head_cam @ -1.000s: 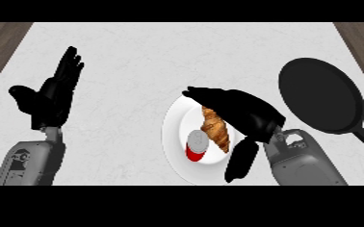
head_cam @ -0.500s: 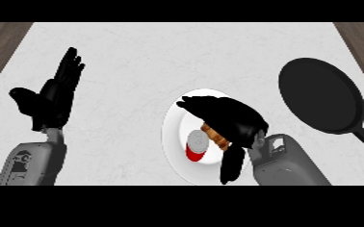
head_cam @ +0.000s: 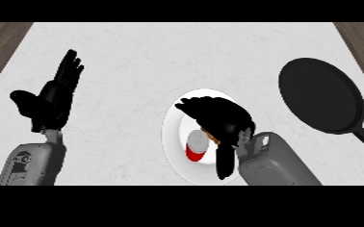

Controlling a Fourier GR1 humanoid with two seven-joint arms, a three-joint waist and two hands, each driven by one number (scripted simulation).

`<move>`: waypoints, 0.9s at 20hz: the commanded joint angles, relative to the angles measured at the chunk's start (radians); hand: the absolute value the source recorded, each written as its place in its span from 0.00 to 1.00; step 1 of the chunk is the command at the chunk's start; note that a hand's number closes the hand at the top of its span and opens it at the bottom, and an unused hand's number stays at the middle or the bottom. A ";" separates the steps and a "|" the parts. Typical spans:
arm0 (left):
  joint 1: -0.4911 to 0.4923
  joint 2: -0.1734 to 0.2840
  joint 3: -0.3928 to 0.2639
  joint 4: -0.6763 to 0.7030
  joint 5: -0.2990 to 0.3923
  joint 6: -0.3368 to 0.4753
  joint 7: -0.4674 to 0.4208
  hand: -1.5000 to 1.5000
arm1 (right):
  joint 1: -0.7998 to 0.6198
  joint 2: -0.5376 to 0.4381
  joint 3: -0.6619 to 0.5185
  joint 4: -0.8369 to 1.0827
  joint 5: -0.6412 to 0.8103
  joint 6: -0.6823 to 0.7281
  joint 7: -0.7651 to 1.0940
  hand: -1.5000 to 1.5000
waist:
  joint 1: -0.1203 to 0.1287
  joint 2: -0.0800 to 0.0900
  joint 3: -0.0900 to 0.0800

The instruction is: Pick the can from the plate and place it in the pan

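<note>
Head view: can [head_cam: 197, 146] lies on white plate [head_cam: 174, 139], just left of right hand [head_cam: 222, 119]; fingers curled, grasp unclear. Left hand [head_cam: 51, 101] open, resting. Pan [head_cam: 320, 96] far right.

Between the white plate [head_cam: 173, 139] and the black pan [head_cam: 318, 96] the pale counter [head_cam: 185, 53] lies bare, an open lane toward the pan. The right hand [head_cam: 217, 118] hangs over the plate and hides part of it; the red-and-white can [head_cam: 196, 145] lies just beside its fingers, perhaps touching. The left hand [head_cam: 51, 101] rests open at the left, well apart from that lane.
</note>
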 commanded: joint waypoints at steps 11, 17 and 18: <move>0.022 -0.022 0.023 -0.002 -0.011 -0.028 -0.011 0.50 | -0.002 0.096 0.018 0.171 0.195 -0.010 -0.114 0.00 | 0.001 0.000 0.000; 0.028 -0.005 0.051 -0.033 0.004 -0.049 0.016 0.50 | 0.059 0.080 0.041 0.250 0.262 -0.059 -0.196 0.00 | 0.001 0.000 0.000; -0.032 -0.026 0.035 0.039 -0.016 -0.038 -0.004 0.50 | 0.040 0.120 0.034 0.245 0.264 -0.026 -0.168 0.00 | -0.002 0.000 0.000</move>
